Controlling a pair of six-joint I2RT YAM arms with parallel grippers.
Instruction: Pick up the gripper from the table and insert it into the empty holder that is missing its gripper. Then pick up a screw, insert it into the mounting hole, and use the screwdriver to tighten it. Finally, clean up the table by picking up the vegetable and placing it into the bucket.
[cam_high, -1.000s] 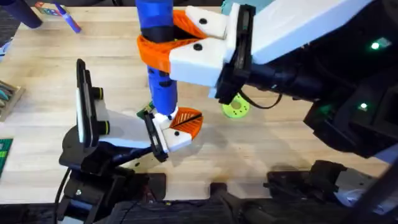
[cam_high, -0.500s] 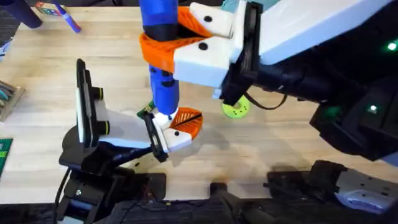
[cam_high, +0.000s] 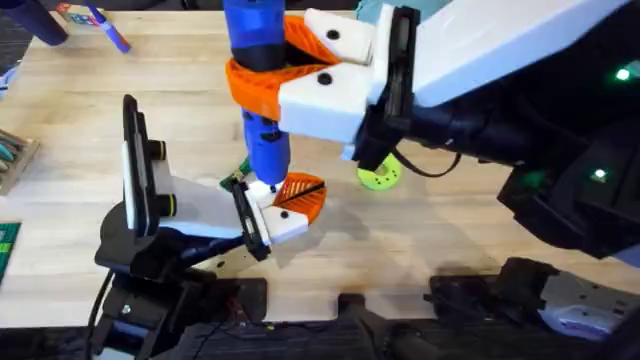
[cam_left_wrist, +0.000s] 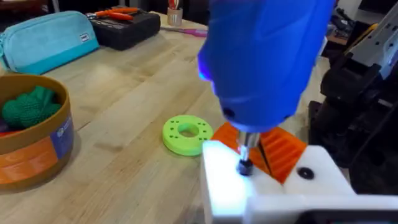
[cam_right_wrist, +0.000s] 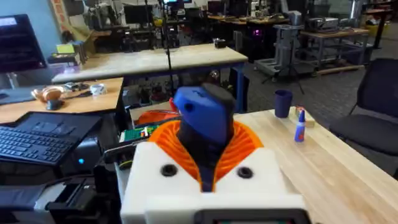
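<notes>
The right gripper (cam_high: 283, 62) has its white fingers (cam_high: 325, 100) with orange ribbed pads clamped on the wide upper handle of the bright-blue screwdriver (cam_high: 262, 120), holding it upright over the middle of the wooden counter (cam_high: 450, 215). In the right wrist view the same screwdriver (cam_right_wrist: 202, 118) stands between the orange pads. Its narrower lower shaft runs down to the left gripper (cam_high: 272, 208), whose white and orange fingers (cam_high: 300, 198) lie low at the counter; whether those fingers are apart or together I cannot tell. In the left wrist view the screwdriver's metal tip rests on a small dark screw (cam_left_wrist: 245, 166) seated in the left gripper's white finger (cam_left_wrist: 249, 193) beside an orange ribbed pad (cam_left_wrist: 283, 152). A lime-green disc with holes (cam_left_wrist: 186, 134) lies on the counter just beside that finger; overhead it shows partly under the right arm (cam_high: 378, 176). A round bucket (cam_left_wrist: 34, 155) with an orange and blue band holds a green knitted vegetable (cam_left_wrist: 28, 106). Behind it lies a teal pouch (cam_left_wrist: 46, 40)
</notes>
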